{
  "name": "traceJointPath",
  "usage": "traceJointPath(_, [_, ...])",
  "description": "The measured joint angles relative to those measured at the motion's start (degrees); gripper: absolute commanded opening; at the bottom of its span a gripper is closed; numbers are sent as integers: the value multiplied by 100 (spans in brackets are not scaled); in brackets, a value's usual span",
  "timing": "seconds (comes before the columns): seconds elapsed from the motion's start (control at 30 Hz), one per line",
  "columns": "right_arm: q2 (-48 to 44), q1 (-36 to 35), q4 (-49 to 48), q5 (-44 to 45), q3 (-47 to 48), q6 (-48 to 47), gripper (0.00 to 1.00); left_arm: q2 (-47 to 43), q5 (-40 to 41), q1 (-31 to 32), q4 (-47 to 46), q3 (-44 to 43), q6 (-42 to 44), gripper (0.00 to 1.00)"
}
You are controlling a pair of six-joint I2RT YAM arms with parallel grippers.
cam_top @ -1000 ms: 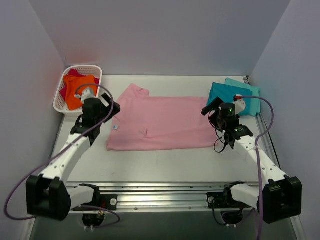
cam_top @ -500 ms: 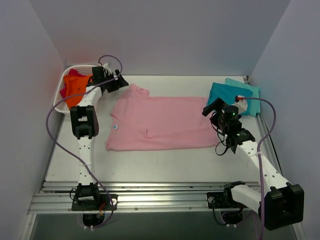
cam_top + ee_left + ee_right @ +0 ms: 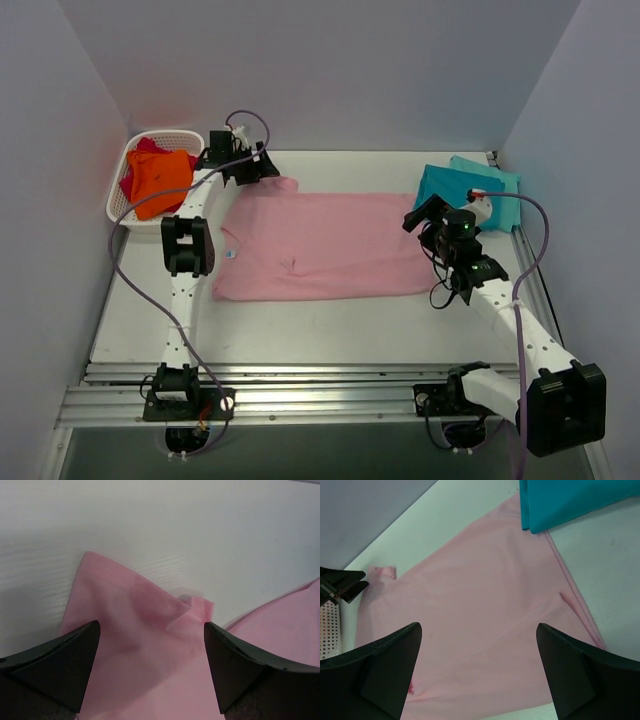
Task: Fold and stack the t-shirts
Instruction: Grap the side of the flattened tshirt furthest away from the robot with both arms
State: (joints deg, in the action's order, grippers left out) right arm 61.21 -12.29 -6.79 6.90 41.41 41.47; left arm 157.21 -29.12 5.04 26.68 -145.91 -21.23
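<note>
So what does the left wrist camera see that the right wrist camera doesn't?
Left wrist only: a close-up of one sleeve of the pink t-shirt, with its hem and a small turned-over corner. Right wrist only: most of the shirt's body, the folded teal t-shirt, a corner of the white basket. Both: the pink shirt flat on the white table, framed by the open left gripper or right gripper.
</note>
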Motion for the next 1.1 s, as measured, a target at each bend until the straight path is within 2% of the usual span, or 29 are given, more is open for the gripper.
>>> traceJointPath(0.2, [125, 7, -31, -42, -39, 0, 94, 142, 380, 74, 50, -136, 94, 91])
traceJointPath(0.47, [127, 26, -35, -31, -72, -17, 95, -348, 833, 26, -634, 813, 138, 91])
traceJointPath(0.8, [275, 26, -98, -28, -76, -76, 95, -476, 518, -356, -1410, 1058, -170, 91])
traceJointPath(0.9, [339, 26, -122, -31, -81, -87, 95, -275, 525, -474, -1255, 601, -208, 93])
traceJointPath(1.03, [431, 26, -197, -35, -83, -85, 94, 400, 476, -533, -946, -741, -306, 95])
traceJointPath(1.1, [479, 26, -221, -44, -83, -85, 95, 625, 459, -518, -817, -1075, -391, 96])
